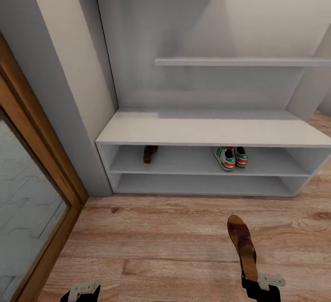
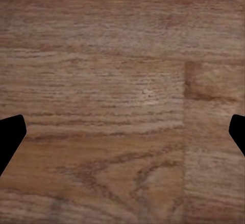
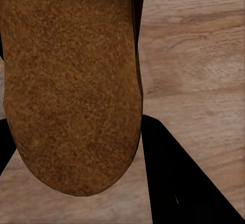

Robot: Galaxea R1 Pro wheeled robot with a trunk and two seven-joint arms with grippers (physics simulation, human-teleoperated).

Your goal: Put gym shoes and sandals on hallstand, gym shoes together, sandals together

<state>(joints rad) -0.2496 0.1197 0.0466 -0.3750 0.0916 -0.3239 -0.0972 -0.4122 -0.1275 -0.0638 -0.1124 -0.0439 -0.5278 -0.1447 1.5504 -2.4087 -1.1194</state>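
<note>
Tan-soled sandal (image 1: 242, 244) stuck up from my right gripper (image 1: 257, 288), clamped at its heel; left gripper (image 2: 122, 132) hung spread wide, nothing held, over the floor (image 1: 161, 247). Both gym shoes (image 1: 231, 157) sat mid-shelf on the hallstand (image 1: 207, 129).

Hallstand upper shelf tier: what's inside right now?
In the hallstand, the two gym shoes sit side by side right of centre and one sandal at left, its back half hidden under the bench top. The right gripper holds the other sandal.
</note>
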